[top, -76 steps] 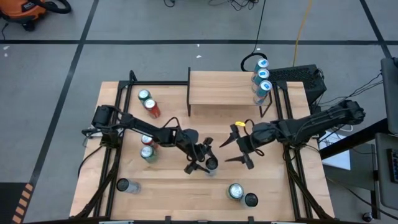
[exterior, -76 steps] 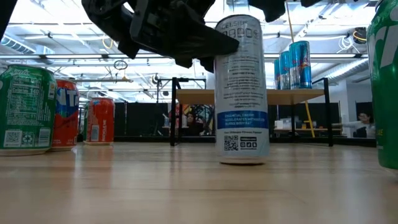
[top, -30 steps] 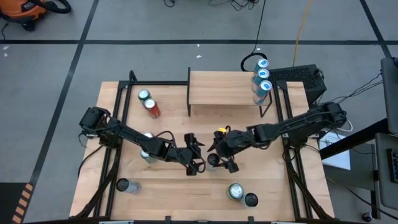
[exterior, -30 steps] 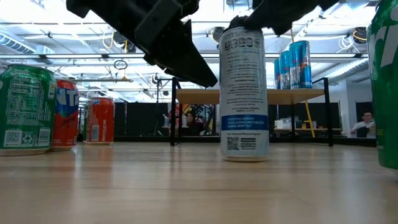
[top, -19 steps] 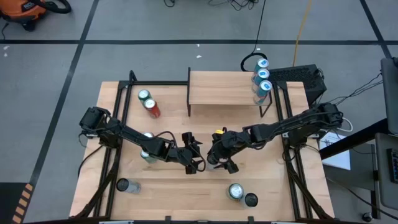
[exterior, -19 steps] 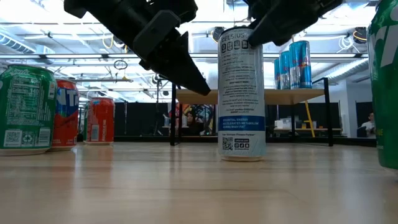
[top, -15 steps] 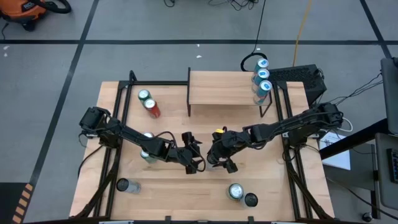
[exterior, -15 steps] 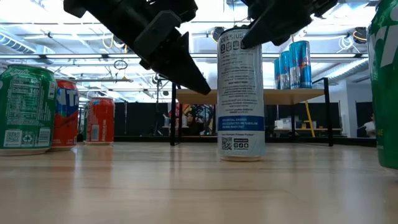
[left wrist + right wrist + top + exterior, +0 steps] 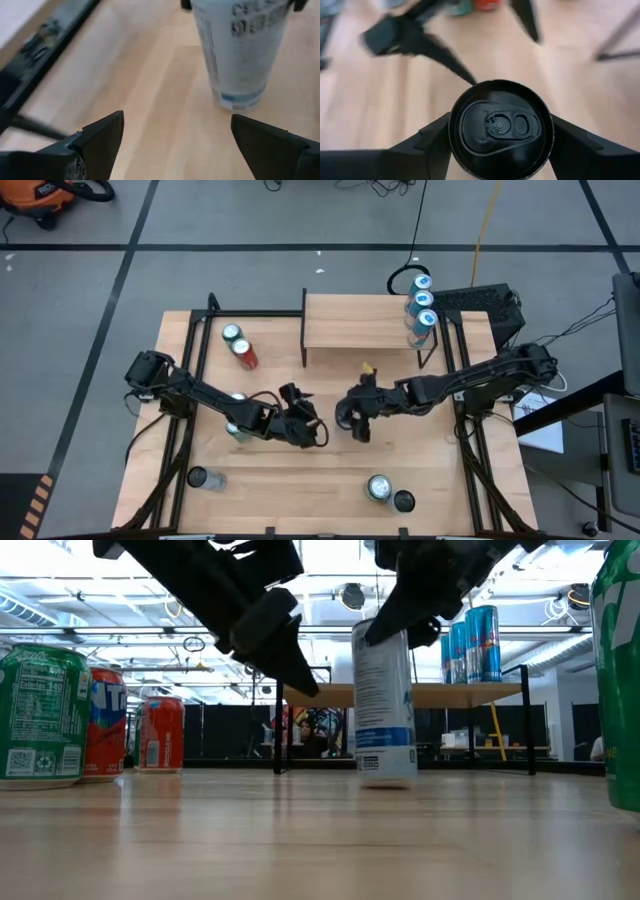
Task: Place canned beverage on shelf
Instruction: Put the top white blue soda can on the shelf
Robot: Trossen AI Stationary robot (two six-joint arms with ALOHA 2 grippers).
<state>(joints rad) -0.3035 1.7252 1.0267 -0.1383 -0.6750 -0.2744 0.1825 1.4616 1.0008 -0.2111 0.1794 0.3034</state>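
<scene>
A tall white-and-blue beverage can with a black top stands at mid-table. My right gripper is shut on it. My left gripper hovers open just left of the can with nothing between its fingers; the can shows ahead of it. The shelf, a light wood plank on thin black legs, stands at the table's far edge with three blue cans on its right end. My right gripper pinches the can's upper wall, just below the rim, between its two fingers, one on each side. The fingers slant down from the table's right. The can is nearly upright, slightly tilted; I cannot tell whether its base touches the table.
A green can and a red can stand far left, more cans under my left arm. A can is near left, two cans near right. Large green cans flank the low view.
My right gripper has rolled, narrowed onto the can's top and carried it a little toward the far edge; the can shows smaller and slightly tilted in the low view. My left gripper has opened wider, let go of the can, turned and drawn back to the left.
</scene>
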